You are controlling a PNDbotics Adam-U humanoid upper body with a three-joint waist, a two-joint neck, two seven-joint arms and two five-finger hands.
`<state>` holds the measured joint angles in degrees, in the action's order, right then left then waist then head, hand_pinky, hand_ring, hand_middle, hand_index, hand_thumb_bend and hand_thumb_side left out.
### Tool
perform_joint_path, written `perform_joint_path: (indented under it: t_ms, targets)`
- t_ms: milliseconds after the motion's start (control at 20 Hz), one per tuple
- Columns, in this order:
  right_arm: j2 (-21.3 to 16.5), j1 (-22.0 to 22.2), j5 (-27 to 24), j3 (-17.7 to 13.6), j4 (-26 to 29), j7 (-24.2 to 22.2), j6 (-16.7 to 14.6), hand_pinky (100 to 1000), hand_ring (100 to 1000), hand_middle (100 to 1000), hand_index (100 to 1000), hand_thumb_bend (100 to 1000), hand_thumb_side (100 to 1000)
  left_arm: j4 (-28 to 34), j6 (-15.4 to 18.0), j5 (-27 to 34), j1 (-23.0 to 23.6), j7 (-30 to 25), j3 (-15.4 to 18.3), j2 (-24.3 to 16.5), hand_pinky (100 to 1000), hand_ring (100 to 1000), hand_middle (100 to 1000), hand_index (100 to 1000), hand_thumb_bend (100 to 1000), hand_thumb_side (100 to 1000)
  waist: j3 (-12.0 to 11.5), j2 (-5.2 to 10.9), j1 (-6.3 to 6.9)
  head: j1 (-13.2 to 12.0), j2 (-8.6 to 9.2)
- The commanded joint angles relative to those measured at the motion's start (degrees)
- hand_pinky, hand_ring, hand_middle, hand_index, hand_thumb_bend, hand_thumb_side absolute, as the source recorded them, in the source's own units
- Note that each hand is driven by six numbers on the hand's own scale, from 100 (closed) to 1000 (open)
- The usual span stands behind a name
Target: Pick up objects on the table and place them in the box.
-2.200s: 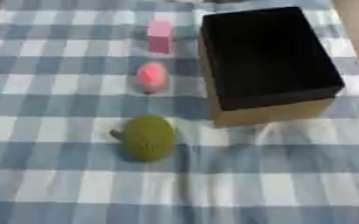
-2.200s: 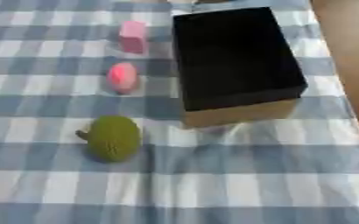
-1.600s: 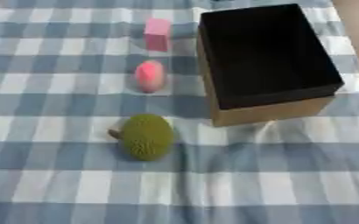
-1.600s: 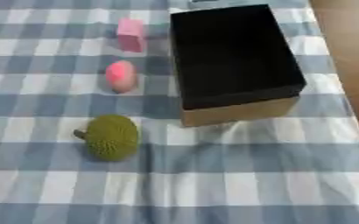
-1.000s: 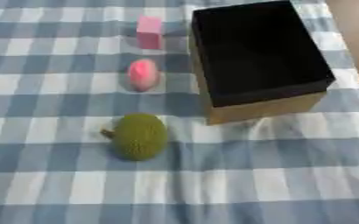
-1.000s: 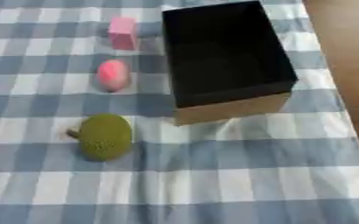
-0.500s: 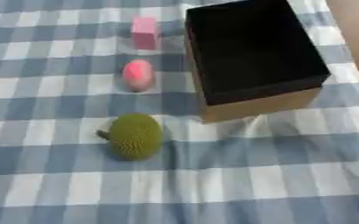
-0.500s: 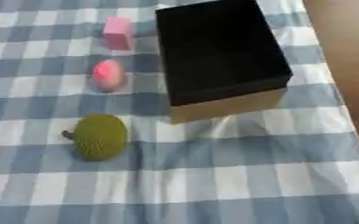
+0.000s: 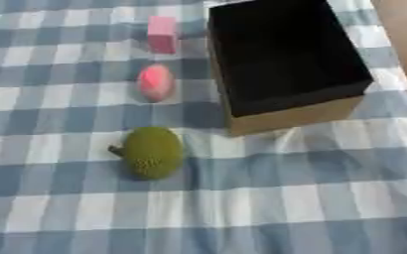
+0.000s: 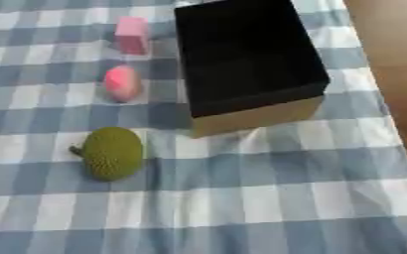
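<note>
No robot hand shows in either view, so I cannot tell its state or place things by it. The green durian-like fruit point(image 9: 151, 151), pink egg-shaped object point(image 9: 155, 82) and pink block point(image 9: 162, 33) lie left of the open box point(image 9: 287, 104); nothing seems picked yet, so reaching for one comes next.

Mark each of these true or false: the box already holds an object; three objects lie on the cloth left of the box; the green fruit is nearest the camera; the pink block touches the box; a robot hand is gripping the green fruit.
1. The box already holds an object. False: its dark inside shows nothing.
2. Three objects lie left of the box. True: pink block, pink rounded object, green fruit.
3. The green fruit is nearest the camera. True.
4. The pink block touches the box. False: checked cloth shows between them.
5. A robot hand grips the green fruit. False: no hand touches it.
</note>
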<state>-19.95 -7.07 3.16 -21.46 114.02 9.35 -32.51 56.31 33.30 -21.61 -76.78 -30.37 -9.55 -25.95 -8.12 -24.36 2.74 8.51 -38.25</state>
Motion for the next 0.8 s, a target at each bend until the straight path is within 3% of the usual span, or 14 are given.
perform_joint_path:
  t_ms: [50, 450, 800]
  targets:
    - [-1.12, -0.19, 0.26, 0.09, 0.58, -0.38, 0.12, 935, 1000, 383, 927, 100, 470, -5.8, 7.02, -6.04, -3.47, -4.37, 1.53, 1.35, 911, 891, 861, 964, 100, 273, 0.13, 1.72, 0.72, -0.55, -0.06]
    - [-1.16, -0.29, -0.31, 0.48, 0.58, -1.16, 0.68, 936, 1000, 382, 929, 100, 470, -15.45, 8.41, -18.76, -7.83, -1.41, 2.62, 6.37, 923, 898, 865, 966, 100, 256, 0.7, 2.1, 0.95, -1.07, 0.83]
    - [-1.27, -0.69, -1.19, 0.67, 0.58, -1.55, 1.08, 937, 1000, 380, 928, 100, 470, -19.72, 9.89, -27.71, -8.21, 1.9, 3.08, 8.45, 928, 903, 868, 968, 127, 247, 1.35, 2.22, 1.08, -0.95, 4.11]
